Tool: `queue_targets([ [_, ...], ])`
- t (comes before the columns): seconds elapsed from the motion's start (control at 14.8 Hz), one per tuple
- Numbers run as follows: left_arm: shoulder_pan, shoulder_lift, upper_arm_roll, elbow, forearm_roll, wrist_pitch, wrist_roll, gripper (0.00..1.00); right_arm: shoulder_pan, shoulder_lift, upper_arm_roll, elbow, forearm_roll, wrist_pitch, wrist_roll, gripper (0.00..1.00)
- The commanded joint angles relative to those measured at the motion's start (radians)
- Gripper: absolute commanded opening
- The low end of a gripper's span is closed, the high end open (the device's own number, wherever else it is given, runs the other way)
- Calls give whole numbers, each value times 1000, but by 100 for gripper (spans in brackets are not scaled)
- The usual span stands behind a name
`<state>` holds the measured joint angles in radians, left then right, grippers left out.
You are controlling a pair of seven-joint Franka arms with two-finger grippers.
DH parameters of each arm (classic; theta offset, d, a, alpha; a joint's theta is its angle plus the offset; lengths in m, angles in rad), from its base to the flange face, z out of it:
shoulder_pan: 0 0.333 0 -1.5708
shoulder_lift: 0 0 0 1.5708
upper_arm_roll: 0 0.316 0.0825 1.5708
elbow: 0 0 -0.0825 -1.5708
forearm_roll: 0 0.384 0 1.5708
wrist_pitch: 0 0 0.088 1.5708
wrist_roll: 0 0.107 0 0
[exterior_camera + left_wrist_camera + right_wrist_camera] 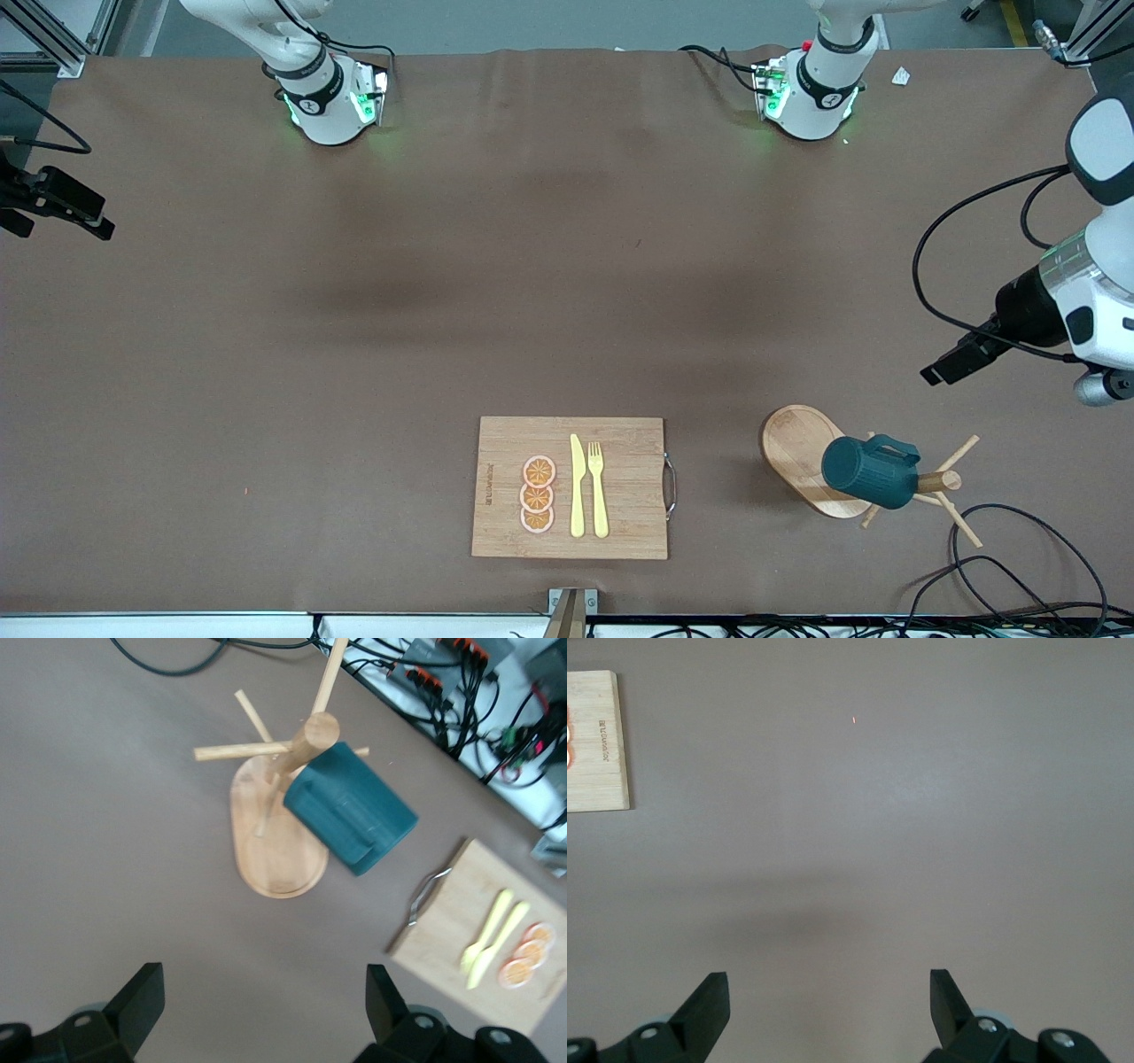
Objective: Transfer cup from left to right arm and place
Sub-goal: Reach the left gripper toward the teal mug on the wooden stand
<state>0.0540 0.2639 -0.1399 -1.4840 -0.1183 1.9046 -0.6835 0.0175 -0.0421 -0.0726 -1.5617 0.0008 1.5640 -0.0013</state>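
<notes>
Cup (870, 470) hangs on wooden mug tree (811, 461), lower right of front view. Board (570, 487) engraving unreadable. Left end effector (266, 1010) and right end effector (829, 1010) both spread, empty.

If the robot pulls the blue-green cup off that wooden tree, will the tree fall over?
Maybe it wobbles. The cup hangs on one peg, tilted out over the edge of the wooden stand's base, so a sideways tug could tip it. The ribbed sides probably help grip. The handle may snag the peg.

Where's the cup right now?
The cup hangs on the wooden mug tree, beside the cutting board, toward the left arm's end of the table.
</notes>
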Motion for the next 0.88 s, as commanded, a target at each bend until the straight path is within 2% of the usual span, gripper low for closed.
queue_targets([
  [0.0, 9, 35, -1, 24, -29, 28, -111, 100, -10, -9, 11, -12, 4, 10, 7, 100],
  [0.27, 7, 70, 0, 21, -128, 123, -281, 100, -10, -10, 11, -12, 4, 8, 6, 100],
  [0.54, 7, 122, 0, 16, -220, 236, -346, 100, -7, -9, 13, -12, 4, 10, 7, 100],
  [0.81, 7, 164, -1, -8, -250, 333, -378, 100, -7, -10, 16, -11, 4, 7, 7, 100],
])
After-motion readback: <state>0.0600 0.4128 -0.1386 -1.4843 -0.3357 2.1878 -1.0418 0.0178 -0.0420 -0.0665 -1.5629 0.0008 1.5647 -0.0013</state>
